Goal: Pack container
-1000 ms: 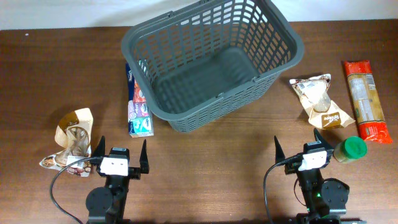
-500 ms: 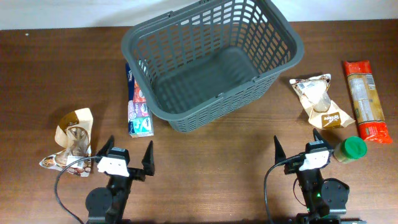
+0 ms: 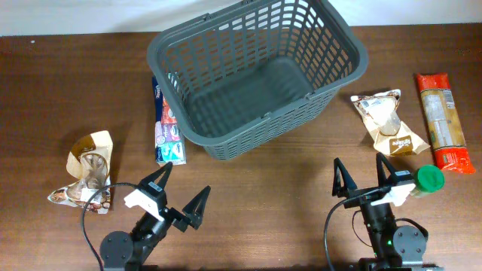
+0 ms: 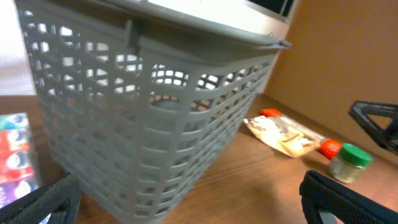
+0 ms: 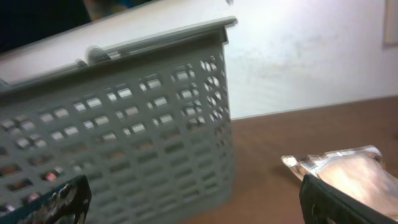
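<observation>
The container [image 3: 256, 135], a big dark grey lattice basket, stands empty at the back centre of the brown table. My left gripper [image 3: 187, 179] is open near the front left, angled toward the basket's near wall with nothing between its fingers. The left wrist view shows that wall [image 4: 143, 118] filling the left and centre of the frame ahead of the open gripper [image 4: 196, 205]. My right gripper [image 3: 359, 162] is open at the front right, empty, just left of a green-lidded jar [image 3: 425, 181]. In the right wrist view the basket [image 5: 124, 130] lies ahead to the left of the gripper [image 5: 196, 205].
A blue and red packet [image 3: 167, 124] lies against the basket's left side. A brown and white bag [image 3: 88, 169] sits at front left. Right of the basket lie a clear bag [image 3: 388, 120] and a red pasta packet [image 3: 443, 120].
The left gripper has swung to the right and turned toward the basket. The right gripper has tilted slightly and shifted a little. Both stayed open.
</observation>
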### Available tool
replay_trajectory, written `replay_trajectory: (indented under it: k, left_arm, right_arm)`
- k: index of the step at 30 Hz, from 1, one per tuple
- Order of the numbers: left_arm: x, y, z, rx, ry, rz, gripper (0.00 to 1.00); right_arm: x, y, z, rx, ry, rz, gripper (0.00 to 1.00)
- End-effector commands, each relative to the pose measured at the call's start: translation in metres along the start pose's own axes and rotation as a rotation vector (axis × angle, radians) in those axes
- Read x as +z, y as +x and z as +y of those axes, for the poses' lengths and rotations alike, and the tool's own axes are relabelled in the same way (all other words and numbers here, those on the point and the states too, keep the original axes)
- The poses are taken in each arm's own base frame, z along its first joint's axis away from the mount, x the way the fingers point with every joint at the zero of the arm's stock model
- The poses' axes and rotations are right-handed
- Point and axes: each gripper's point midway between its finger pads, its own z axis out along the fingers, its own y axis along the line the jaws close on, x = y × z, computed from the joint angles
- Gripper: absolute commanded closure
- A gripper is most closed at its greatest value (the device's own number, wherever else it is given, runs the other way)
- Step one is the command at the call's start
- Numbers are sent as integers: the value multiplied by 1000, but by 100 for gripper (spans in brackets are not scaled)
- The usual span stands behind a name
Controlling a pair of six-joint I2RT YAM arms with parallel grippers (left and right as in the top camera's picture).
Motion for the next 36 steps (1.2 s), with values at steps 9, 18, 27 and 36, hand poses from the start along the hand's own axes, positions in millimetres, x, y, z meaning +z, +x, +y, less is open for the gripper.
replay_trajectory:
  k: [9, 18, 27, 36]
  left_arm:
    - [-9, -171, -63, 136, 46, 38, 0]
    - [-22, -284, -131, 299, 250, -125, 0]
    - [-15, -318, -120, 135, 115, 34, 0]
    - [8, -290, -86, -17, 3, 438, 0]
  right_arm:
    - [-15, -159, 9, -201, 211, -80, 1]
    - [3, -239, 78, -131, -1, 286, 1]
    - [-11, -303, 94, -79, 40, 307, 1]
    - [3, -288, 90, -39, 74, 598, 1]
